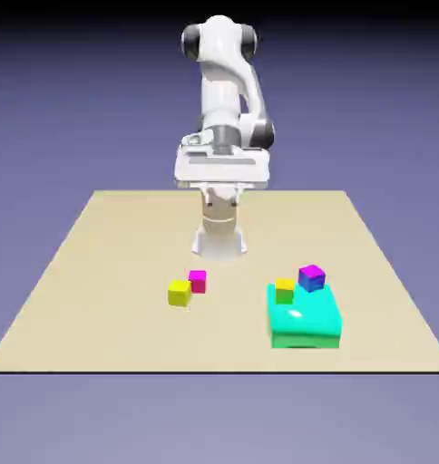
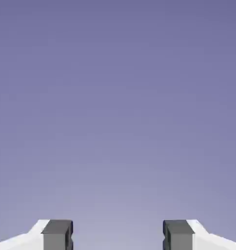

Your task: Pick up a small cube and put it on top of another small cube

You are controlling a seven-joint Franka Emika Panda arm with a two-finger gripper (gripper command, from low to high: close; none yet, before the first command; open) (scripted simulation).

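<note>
Grey fingertips (image 2: 57, 234) of the claw (image 2: 117, 235) stand wide apart holding nothing, high behind the teal block (image 1: 304, 319), ready to grab.

arm (image 1: 225, 86): glossy white, rounded | joints: dark grey | fingertips (image 2: 56, 234): grey, blocky

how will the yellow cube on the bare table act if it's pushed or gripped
The yellow cube looks rigid and flat-faced, so it should slide, not roll. It nearly touches the magenta cube, so a push may nudge that too.
</note>
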